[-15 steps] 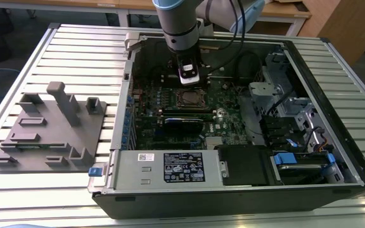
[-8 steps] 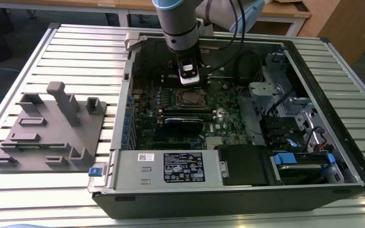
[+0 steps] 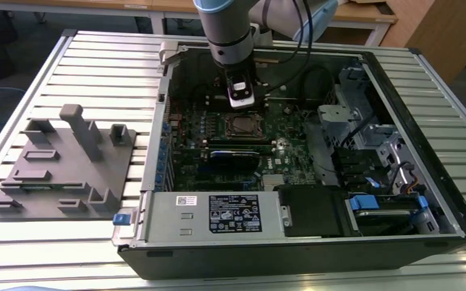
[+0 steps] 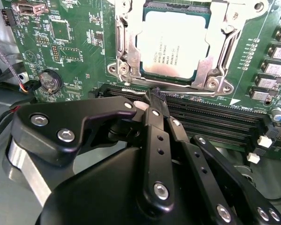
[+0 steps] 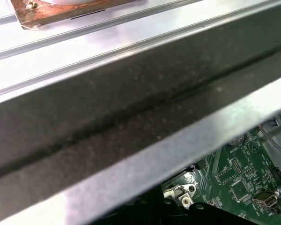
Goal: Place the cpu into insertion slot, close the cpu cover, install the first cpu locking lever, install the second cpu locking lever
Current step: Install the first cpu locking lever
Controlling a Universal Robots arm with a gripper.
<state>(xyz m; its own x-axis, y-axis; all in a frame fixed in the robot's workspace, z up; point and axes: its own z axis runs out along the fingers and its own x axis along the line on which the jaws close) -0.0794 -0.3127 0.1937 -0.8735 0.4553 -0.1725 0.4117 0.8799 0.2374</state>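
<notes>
In the second wrist view the cpu (image 4: pixel 175 42) lies flat in the insertion slot (image 4: pixel 210 18), its silver-grey top facing up. The cpu cover (image 4: pixel 125 47), a silvery frame, lies down around the chip's edges. My gripper (image 4: pixel 154 95) hovers just beside the socket's near edge, over the memory slots, with its black fingers (image 4: pixel 155 131) pressed together and nothing between them. In the exterior view the gripper (image 3: pixel 242 103) hangs inside the open computer case, just behind the insertion slot (image 3: pixel 241 126) on the green motherboard.
Long black memory slots (image 4: pixel 215 122) and a coin battery (image 4: pixel 50 80) flank the socket. The case wall (image 5: pixel 131 117) passes close to the wrist. A power supply (image 3: pixel 216 215) and drive cage (image 3: pixel 371 133) fill the case's front and right. A grey fixture (image 3: pixel 63 163) stands on the table's left.
</notes>
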